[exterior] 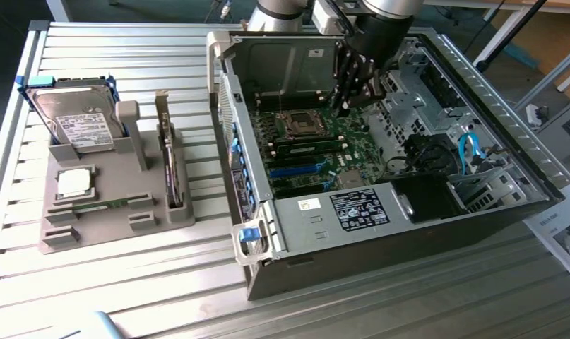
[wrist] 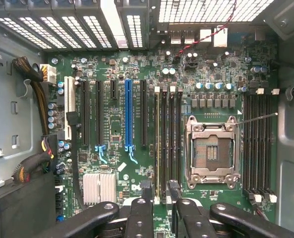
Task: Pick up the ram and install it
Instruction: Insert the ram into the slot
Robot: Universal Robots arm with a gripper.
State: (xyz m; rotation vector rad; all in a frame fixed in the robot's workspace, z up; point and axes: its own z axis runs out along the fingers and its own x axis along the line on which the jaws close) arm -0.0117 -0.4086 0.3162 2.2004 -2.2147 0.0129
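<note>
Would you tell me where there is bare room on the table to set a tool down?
Bare slats lie on the near side of the grey fixture and the case; a narrow strip runs between them. Inside the case it is crowded, gripper included.

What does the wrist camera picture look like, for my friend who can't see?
A green motherboard lies inside an open computer case, with an empty silver processor socket and long black slots. The gripper hangs open over the memory slots.
</note>
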